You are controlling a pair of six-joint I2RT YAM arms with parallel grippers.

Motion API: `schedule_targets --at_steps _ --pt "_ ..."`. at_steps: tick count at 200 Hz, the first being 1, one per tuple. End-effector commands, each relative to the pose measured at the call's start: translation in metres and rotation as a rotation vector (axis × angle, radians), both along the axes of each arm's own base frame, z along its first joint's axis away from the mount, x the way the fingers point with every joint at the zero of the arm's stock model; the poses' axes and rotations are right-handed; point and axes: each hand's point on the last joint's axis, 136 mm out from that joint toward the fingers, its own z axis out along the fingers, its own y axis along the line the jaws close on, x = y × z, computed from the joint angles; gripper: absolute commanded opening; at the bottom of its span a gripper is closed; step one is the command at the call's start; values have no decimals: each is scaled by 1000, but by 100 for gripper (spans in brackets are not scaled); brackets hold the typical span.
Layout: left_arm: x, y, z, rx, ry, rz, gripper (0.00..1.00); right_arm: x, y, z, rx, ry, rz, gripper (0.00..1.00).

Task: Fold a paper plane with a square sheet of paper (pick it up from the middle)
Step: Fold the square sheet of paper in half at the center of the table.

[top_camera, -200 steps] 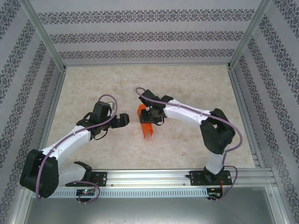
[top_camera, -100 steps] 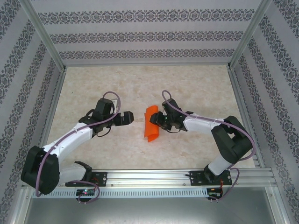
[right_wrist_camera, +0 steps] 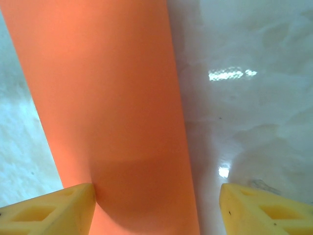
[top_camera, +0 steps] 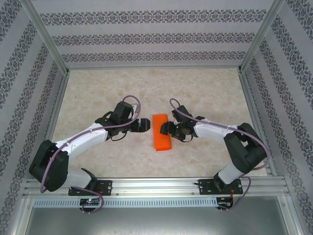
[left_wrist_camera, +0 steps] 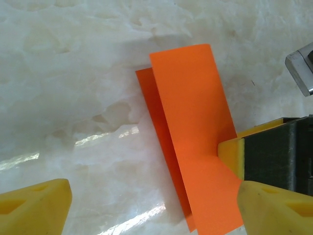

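The square sheet of paper [top_camera: 162,132] is bright orange and lies folded in half as a long rectangle in the middle of the table; it is a plain strip, not a paper plane. In the left wrist view the sheet [left_wrist_camera: 190,122] has its top layer shifted off the lower one. My left gripper [top_camera: 145,125] stands open just left of the sheet's far end, its jaws [left_wrist_camera: 151,210] wide above the table, short of the paper. My right gripper [top_camera: 166,129] is open at the sheet's right edge, jaws [right_wrist_camera: 156,208] astride the paper [right_wrist_camera: 107,98]. One right fingertip [left_wrist_camera: 231,155] touches that edge.
The marble-patterned tabletop [top_camera: 98,93] is bounded by aluminium rails and patterned walls [top_camera: 156,39] on three sides. The arm bases sit on the near rail [top_camera: 156,186].
The right gripper has brought the paper down from a lifted, hanging pose to lie flat on the table and has opened. The left arm has swung right, up to the sheet.
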Motion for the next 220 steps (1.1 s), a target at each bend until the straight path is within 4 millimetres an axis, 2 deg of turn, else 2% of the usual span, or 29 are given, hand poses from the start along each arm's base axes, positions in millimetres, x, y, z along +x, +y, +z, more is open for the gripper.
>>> schedule_targets --at_steps 1,21,41,59,105,132,220 --pt "3 -11 3 7 -17 -4 84 2 -11 2 -94 -11 75 68" --pt "4 -15 -2 -7 -1 17 79 3 -14 -5 -122 13 62 69" --pt "5 -18 -2 -11 -2 31 76 7 -2 -8 -73 10 79 69" --pt "6 -17 -2 -9 -1 48 74 5 1 -12 -88 35 120 69" --pt "9 -16 0 1 -7 56 72 -1 -8 -21 -139 64 144 69" --pt "10 -18 0 -5 -4 52 71 -2 -4 -25 -129 71 149 70" --pt "12 -22 -2 -13 8 60 66 -9 -14 -44 -203 138 137 70"
